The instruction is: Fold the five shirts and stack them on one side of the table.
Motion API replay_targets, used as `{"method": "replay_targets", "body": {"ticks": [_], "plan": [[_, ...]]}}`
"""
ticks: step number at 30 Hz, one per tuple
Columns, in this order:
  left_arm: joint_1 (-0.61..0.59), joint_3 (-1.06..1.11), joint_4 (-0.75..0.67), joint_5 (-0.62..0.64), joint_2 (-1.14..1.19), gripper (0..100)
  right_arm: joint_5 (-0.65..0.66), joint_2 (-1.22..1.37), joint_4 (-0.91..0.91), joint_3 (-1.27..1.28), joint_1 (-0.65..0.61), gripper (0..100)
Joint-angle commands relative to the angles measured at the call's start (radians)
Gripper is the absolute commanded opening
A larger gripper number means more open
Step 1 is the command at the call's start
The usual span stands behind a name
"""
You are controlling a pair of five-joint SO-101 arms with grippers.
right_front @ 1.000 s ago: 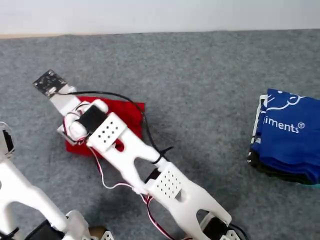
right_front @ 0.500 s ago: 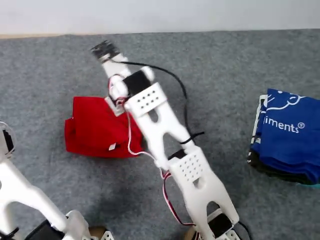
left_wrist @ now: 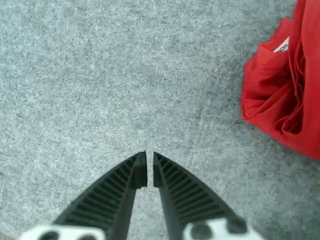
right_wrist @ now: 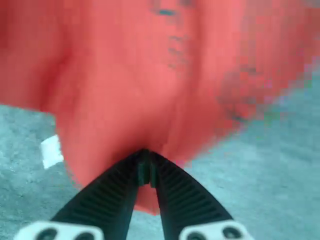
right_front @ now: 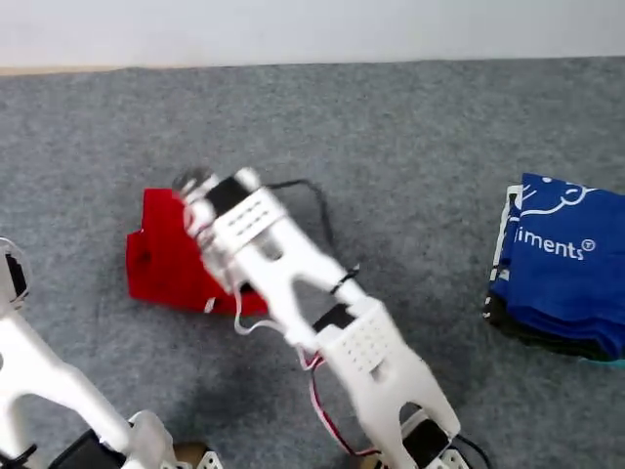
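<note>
Two sets of jaws closed, one crumpled red shirt (right_front: 158,262)

The right gripper (right_wrist: 145,170) has its tips together over the red cloth. The left gripper (left_wrist: 149,167), also pinched together, hangs above the bare grey table (left_wrist: 75,75) near it. The folded shirts (right_front: 562,269) sit stacked well apart.

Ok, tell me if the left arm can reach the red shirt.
Probably yes: the left gripper sits over bare table beside the red shirt, nothing between, though the right arm lies over it.
</note>
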Motion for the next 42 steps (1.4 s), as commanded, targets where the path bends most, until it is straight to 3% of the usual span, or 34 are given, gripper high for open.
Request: {"method": "replay_targets", "body": {"ticks": [1, 5, 15, 22, 28, 37, 42], "plan": [[0.002, -0.007, -0.012, -0.005, -0.032, 3, 0.002, -0.002, 0.019, -0.057, -0.108, 0.9], [0.002, -0.007, -0.012, -0.005, -0.032, 3, 0.011, -0.002, 0.058, -0.158, -0.130, 0.9], [0.020, -0.004, -0.012, -0.006, -0.028, 3, 0.040, -0.179, 0.059, -0.155, 0.067, 0.9], [0.219, 0.007, 0.031, -0.006, -0.023, 16, 0.040, -0.450, 0.059, 0.081, 0.202, 0.9], [0.417, 0.153, -0.044, -0.008, 0.026, 18, 0.037, -0.682, 0.059, 0.318, 0.341, 0.9], [0.434, 0.110, -0.095, -0.012, 0.350, 21, 0.040, -0.947, 0.059, 0.671, 0.556, 0.9], [0.450, 0.050, -0.120, -0.034, 0.479, 21, 0.038, -0.964, 0.059, 0.713, 0.591, 0.9]]}}
